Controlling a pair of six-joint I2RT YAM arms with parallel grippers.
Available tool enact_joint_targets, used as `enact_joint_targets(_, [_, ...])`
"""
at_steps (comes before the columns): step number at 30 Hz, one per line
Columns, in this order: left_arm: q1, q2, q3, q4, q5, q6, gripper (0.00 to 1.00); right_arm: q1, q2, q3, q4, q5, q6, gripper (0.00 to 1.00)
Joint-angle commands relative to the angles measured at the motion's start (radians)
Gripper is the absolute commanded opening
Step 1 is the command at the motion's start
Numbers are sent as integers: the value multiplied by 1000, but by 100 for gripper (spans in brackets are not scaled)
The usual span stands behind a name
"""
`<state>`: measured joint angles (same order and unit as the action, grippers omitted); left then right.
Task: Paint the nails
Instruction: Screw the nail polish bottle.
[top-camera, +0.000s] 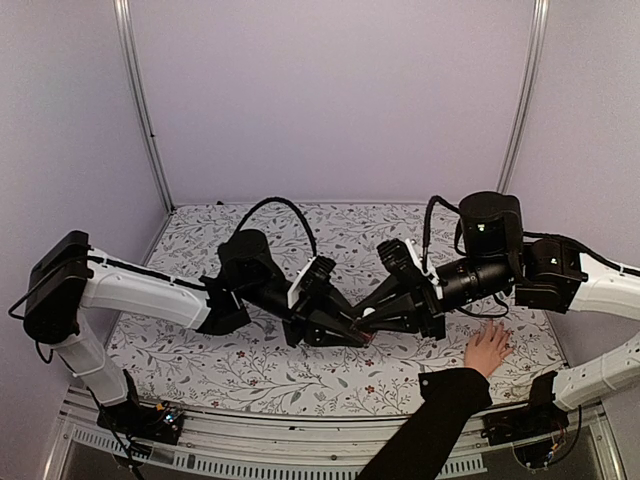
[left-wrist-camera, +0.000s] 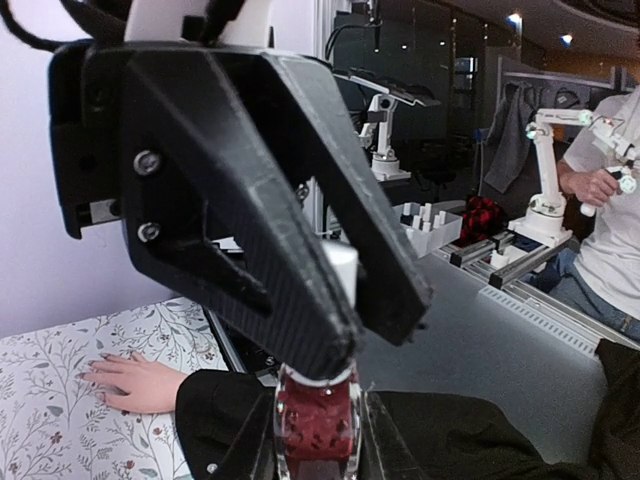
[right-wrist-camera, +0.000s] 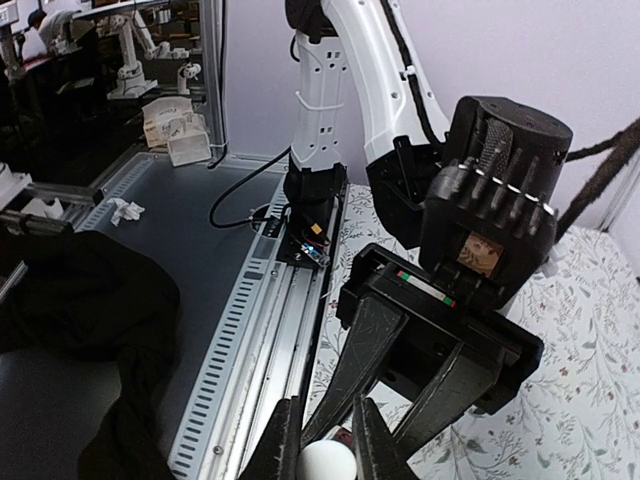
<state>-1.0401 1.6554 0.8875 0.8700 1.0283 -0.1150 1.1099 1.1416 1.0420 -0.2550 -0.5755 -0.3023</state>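
A small dark-red bottle (left-wrist-camera: 317, 420) is upright between the fingers of my left gripper (left-wrist-camera: 317, 455), which is shut on its glass body. Its white cap (right-wrist-camera: 328, 466) sits between the fingers of my right gripper (right-wrist-camera: 328, 448), which is shut on it from the side. Both grippers meet over the middle of the table, left gripper (top-camera: 338, 327) and right gripper (top-camera: 388, 316). A light-skinned hand (top-camera: 487, 350) with a black sleeve (top-camera: 430, 425) lies flat with spread fingers to the right of them. The nails (left-wrist-camera: 104, 357) show as tiny tips on that hand in the left wrist view.
The floral tablecloth (top-camera: 250, 360) covers the table. A metal rail (right-wrist-camera: 255, 320) runs along the near edge. The sleeved forearm reaches in from the front right, under the right arm (top-camera: 590, 285).
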Motion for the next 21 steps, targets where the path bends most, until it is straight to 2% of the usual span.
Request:
enact_joint_targets(1, [15,5,14,51,-4,-15,0,-1,16,32,-16,-8,-8,0])
enact_joint_targets(6, [34,-31,-28,114,-143,-20,0,-1,26,25,9,61,15,0])
enact_joint_targets(15, [37,-90,-63,97,-375,37,0,-2,50,4,95,233,75,0])
enact_joint_targets(21, [-12,-92,-51,98,-567,112,0,-2,67,6,177,382,114,0])
